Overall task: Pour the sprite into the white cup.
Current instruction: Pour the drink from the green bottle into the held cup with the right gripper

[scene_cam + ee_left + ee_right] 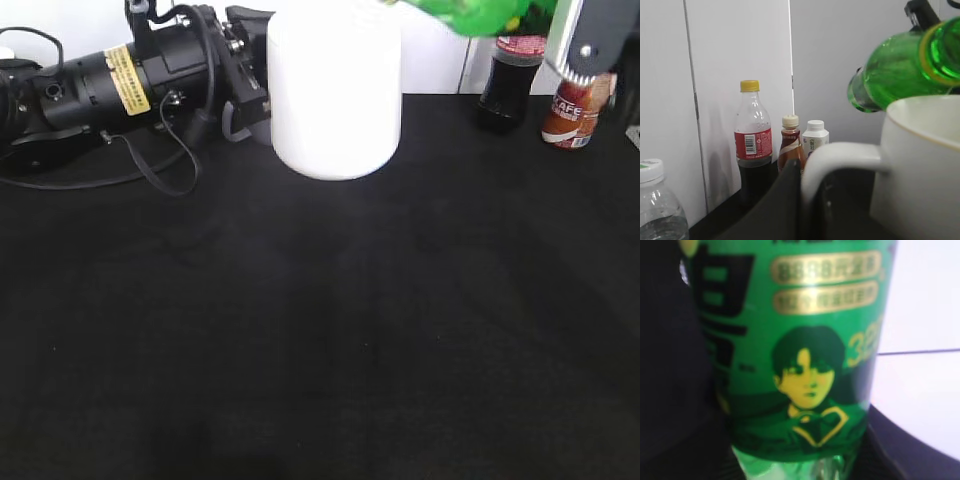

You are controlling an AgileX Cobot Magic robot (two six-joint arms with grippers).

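Note:
The white cup (pixel 335 90) is held up in the air, well above the black table. My left gripper (pixel 248 100) is at its left side, shut on its loop handle (pixel 840 154); one dark finger shows beside the handle in the left wrist view (pixel 812 210). The sprite (pixel 478 12), a green bottle, is tilted with its mouth over the cup's rim (pixel 920 120), seen as a slanted green body (pixel 900 70). My right gripper (pixel 585 45) is shut on the sprite, whose green label (pixel 800 340) fills the right wrist view between the dark fingers (pixel 800 465). No liquid stream is visible.
A cola bottle (pixel 752 145), a brown drink bottle (pixel 790 145) and a small white bottle (pixel 815 135) stand at the back wall; the first two also show at the back right (pixel 508 85) (pixel 575 110). A clear water bottle (pixel 652 200) is near the left. The left arm's cables (pixel 150 170) lie on the table.

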